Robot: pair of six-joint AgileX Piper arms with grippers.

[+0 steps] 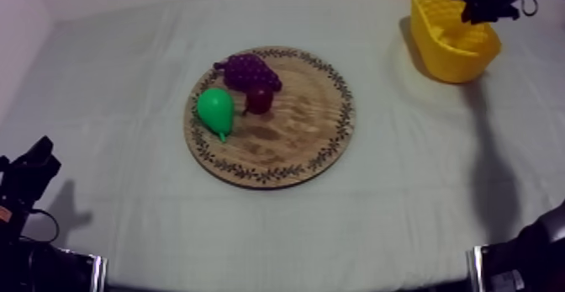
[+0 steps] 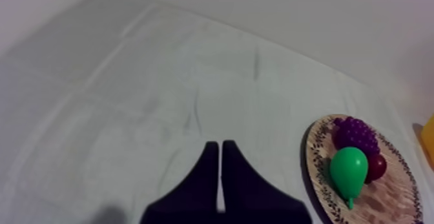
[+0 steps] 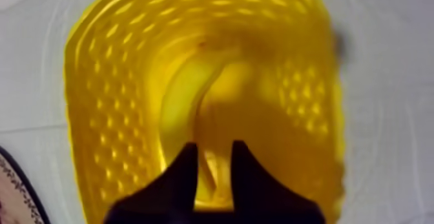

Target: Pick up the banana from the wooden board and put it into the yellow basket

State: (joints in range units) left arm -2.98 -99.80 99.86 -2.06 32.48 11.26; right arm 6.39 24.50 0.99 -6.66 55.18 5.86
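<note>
- Yellow curved toy banana (image 3: 184, 104) lies inside the yellow lattice basket (image 3: 103, 110), below my right gripper (image 3: 214, 152), whose fingers are apart.
- Risk: a finger could snag the basket wall on the way up and tip it.
- Left gripper (image 2: 221, 175), fingers together, sits well clear of the round wooden board (image 1: 294, 135) holding the green pear (image 1: 216, 110), purple grapes (image 1: 248, 70) and small red fruit (image 1: 259, 100); nothing obstructs.

the pear (image 1: 216, 110) lies near the small red fruit (image 1: 259, 100), which touches the bunch of grapes (image 1: 246, 71).
</note>
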